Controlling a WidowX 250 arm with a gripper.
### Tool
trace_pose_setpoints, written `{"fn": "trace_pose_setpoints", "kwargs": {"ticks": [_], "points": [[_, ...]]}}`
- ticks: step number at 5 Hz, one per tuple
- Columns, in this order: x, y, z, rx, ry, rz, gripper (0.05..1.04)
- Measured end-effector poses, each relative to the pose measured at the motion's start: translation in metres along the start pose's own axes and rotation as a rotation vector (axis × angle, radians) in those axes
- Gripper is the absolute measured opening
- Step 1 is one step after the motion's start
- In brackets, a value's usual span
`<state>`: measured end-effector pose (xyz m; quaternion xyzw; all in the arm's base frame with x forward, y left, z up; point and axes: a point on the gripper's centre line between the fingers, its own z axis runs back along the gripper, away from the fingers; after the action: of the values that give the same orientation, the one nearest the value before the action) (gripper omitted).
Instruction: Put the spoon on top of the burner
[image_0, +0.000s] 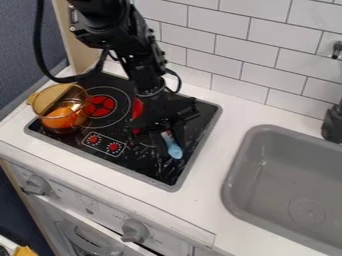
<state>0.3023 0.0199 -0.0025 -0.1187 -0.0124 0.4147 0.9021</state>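
Camera view: nearest the camera, white stove front panel with two grey round knobs, one left, one right; yellow object at the bottom-left corner, too cropped to identify. Behind the panel, white countertop with grey-rimmed black cooktop set in it. Light-blue spoon is over the cooktop's right-hand part, rounded blue end toward the camera, other end up at the black two-finger gripper. Can't tell how far open the gripper is, or whether it has hold of the spoon. Can't tell if the spoon touches the cooktop either. Clear amber pot on the cooktop's left side, orange item inside, beside a red printed burner. Grey rectangular sink to the right, white tiled wall behind.
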Motion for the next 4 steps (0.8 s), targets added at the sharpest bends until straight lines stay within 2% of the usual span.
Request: {"fn": "trace_pose_setpoints", "kwargs": {"ticks": [2,3,4], "points": [[0.033,0.025,0.014,-0.013,-0.044,0.133,0.328],[0.044,0.035,0.018,-0.013,-0.063,0.176,0.328],[0.044,0.034,0.019,-0.013,-0.064,0.173,0.328]]}}
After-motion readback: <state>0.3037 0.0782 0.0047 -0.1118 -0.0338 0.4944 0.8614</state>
